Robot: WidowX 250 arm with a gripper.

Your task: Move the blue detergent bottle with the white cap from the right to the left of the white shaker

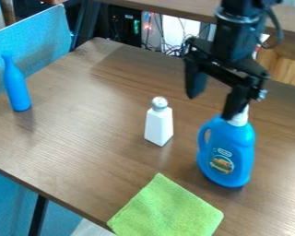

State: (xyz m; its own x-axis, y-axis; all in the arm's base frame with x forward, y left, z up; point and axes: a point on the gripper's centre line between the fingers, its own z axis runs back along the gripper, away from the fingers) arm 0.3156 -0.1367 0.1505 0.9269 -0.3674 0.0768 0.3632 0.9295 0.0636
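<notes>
Open gripper (211, 107) beside a jug's white cap (239, 118)
From the shaker (159, 123) on the table (82, 133): blue jug (227, 150) right, slim blue bottle (16, 87) well left, green cloth (167, 209) nearer the camera, gripper up and right.

The bottle (239, 143) is a blue, rounded container with a white cap (239, 119) fitted at its neck. A loop handle (202, 146) forms the side toward the left of the camera view. The front face bears a label (222, 164) with an orange motif, below a small pale mark. Pose: upright, base on the brown wooden table (94, 124). Position: right of the white shaker (159, 128), near the green cloth (165, 209), apart from both.
</notes>
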